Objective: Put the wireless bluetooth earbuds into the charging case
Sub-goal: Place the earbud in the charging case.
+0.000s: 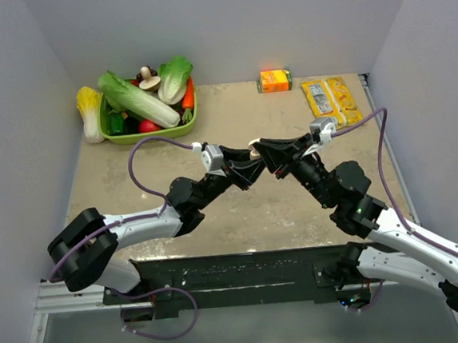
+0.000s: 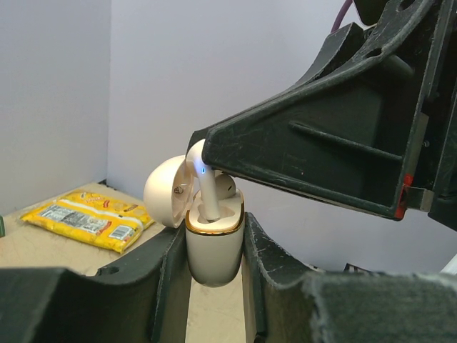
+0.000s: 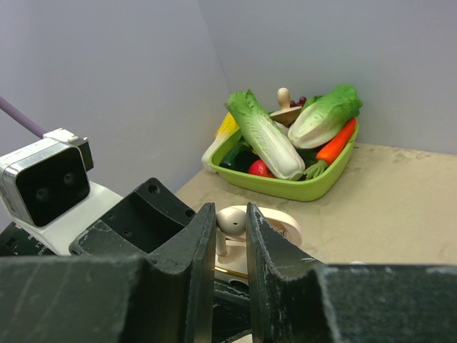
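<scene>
Where the two arms meet above the middle of the beige counter (image 1: 241, 218), all the handling takes place off the surface. Left arm (image 1: 137, 224) reaches in from the near left, right arm (image 1: 395, 233) from the near right, their tips nearly touching. Far left corner: green tray (image 1: 189, 123) heaped with toy vegetables, a long pale cabbage (image 1: 138, 99) lying on top, a carrot at the right rim. Far right edge: yellow packet (image 1: 331, 102) lying flat. Just left of it, against the back wall, a small orange box (image 1: 275, 80). Left gripper (image 2: 214, 264) pinches the charging case (image 2: 214, 250) by its sides, one finger on each flank, and holds it upright in the air, well above the counter. The case is glossy cream-white with a gold rim, and its lid (image 2: 166, 191) is hinged open and tipped back to the left. Right gripper (image 3: 230, 236) comes in from above, its fingers closed on the rounded head of one earbud (image 3: 230, 221). The left wrist view shows this earbud's stem standing down in the case's well, a small blue light glowing near its head. A pale rounded shape sits just behind it in the case; cannot tell whether it is a second earbud.
</scene>
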Available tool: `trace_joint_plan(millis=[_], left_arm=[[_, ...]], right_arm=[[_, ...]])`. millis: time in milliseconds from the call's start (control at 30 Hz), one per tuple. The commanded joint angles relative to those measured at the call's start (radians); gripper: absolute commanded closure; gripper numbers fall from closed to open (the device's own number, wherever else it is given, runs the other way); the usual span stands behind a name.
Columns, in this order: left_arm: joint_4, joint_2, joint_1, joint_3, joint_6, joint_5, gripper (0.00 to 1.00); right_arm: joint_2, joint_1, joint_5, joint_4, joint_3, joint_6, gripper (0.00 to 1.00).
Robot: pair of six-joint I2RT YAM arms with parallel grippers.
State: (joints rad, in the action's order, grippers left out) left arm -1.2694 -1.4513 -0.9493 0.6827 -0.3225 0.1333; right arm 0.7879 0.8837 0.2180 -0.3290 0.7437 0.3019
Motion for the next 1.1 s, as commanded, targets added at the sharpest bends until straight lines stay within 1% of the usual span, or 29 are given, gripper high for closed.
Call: trace_joint_plan(millis=[0,400,567,733,767,833,867,933,967,1067], left_arm=[[-0.482,0.005,0.004,0.040,0.008,0.015,1.00],[-0.484,0.003,0.004,0.046,0.008,0.017,1.00],[-0.482,0.005,0.004,0.049,0.013,0.017,1.00],[-0.484,0.011,0.004,0.046,0.019,0.017,1.00],[-0.482,0.012,0.004,0.044,0.020,0.017,1.00],[-0.481,0.014,0.004,0.044,0.023,0.014,1.00],[-0.482,0.017,0.004,0.043,0.025,0.015,1.00],[-0.481,0.017,0.004,0.041,0.028,0.014,1.00],[-0.479,0.019,0.004,0.040,0.030,0.014,1.00],[-0.481,0.019,0.004,0.037,0.031,0.011,1.00]], right_arm=[[0.010,0.004,-0.005,-0.007,0.000,-0.007,1.00],[0.019,0.004,-0.020,0.019,0.003,-0.023,1.00],[0.014,0.004,-0.054,0.054,0.005,-0.043,1.00],[0.017,0.004,-0.048,0.111,0.022,-0.049,0.99],[0.019,0.004,-0.045,0.117,0.026,-0.049,0.93],[0.019,0.004,-0.045,0.130,0.031,-0.050,0.86],[0.017,0.004,-0.040,0.136,0.034,-0.049,0.78],[0.013,0.004,-0.031,0.142,0.037,-0.047,0.71],[0.013,0.004,-0.023,0.145,0.039,-0.043,0.67],[0.002,0.004,0.001,0.148,0.048,-0.037,0.61]])
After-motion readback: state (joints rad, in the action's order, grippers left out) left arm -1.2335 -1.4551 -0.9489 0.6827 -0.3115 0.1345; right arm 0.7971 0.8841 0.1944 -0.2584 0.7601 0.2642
